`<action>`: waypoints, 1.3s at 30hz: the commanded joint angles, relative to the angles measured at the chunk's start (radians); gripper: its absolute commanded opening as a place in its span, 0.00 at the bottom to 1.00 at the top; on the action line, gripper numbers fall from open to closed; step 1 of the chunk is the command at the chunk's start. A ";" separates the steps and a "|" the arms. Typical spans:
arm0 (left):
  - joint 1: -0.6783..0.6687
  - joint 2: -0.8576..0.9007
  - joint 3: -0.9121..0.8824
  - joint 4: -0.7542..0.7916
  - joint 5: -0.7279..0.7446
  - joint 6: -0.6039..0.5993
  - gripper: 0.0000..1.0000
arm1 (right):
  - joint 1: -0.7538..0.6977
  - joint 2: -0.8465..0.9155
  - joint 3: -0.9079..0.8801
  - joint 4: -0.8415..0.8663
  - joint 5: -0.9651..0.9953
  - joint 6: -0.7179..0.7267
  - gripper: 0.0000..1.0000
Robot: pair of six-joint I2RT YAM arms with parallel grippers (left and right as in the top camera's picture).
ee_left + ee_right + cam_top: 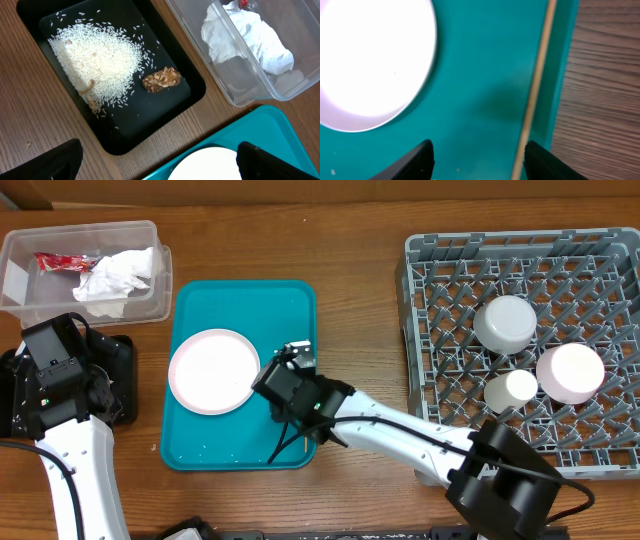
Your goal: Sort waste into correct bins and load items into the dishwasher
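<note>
The large pale plate (213, 370) lies on the teal serving tray (245, 300); it also shows in the right wrist view (370, 60). My right gripper (285, 385) (480, 162) is open and empty over the tray, just right of the plate. A thin chopstick (537, 90) lies along the tray's right rim. My left gripper (160, 167) is open and empty above the black tray (192, 92), which holds loose rice (97, 62) and a brown lump (161, 80). The clear tub (150, 305) holds the red wrapper (62, 262) and tissues (118, 275).
The grey dish rack (430, 290) at the right holds a white bowl (505, 323), a small cup (512, 388) and a pink saucer (570, 372). My left arm covers most of the black tray in the overhead view. Bare wood lies between the teal tray and the rack.
</note>
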 commanded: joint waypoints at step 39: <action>0.008 -0.001 0.009 0.000 0.000 -0.013 1.00 | 0.027 0.256 0.061 0.022 0.113 0.010 0.06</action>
